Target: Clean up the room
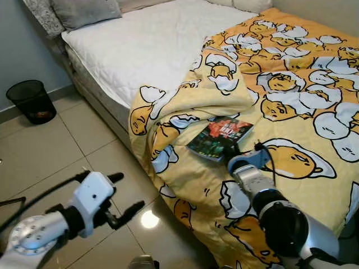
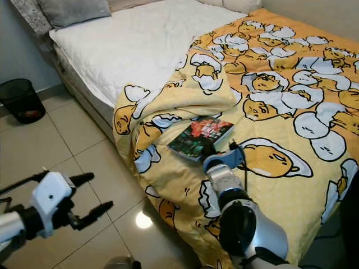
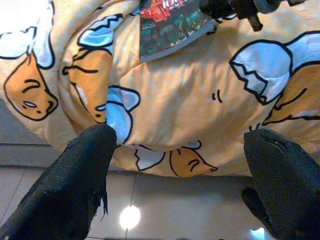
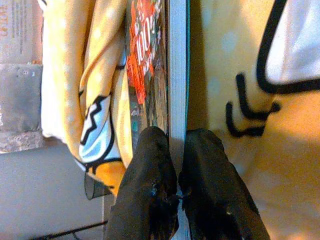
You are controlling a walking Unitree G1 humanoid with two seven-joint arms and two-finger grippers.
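A dark paperback book (image 1: 220, 136) with red cover lettering lies on the yellow cartoon-egg blanket (image 1: 291, 84) near the bed's front corner. My right gripper (image 1: 233, 150) is at the book's near edge. In the right wrist view its two black fingers (image 4: 150, 165) pinch the book (image 4: 150, 75), one on the cover and one under the white page edge, so it is shut on the book. My left gripper (image 1: 128, 193) hangs open above the tiled floor, left of the bed, holding nothing. The left wrist view looks between its fingertips (image 3: 97, 145) at the blanket's hanging edge.
The blanket is folded back off the bare white mattress (image 1: 151, 45). A grey pillow (image 1: 84, 11) lies at the bed's head. A black mesh bin (image 1: 32, 101) stands on the floor by the wall at far left. Glossy tiles (image 1: 67, 151) lie between bin and bed.
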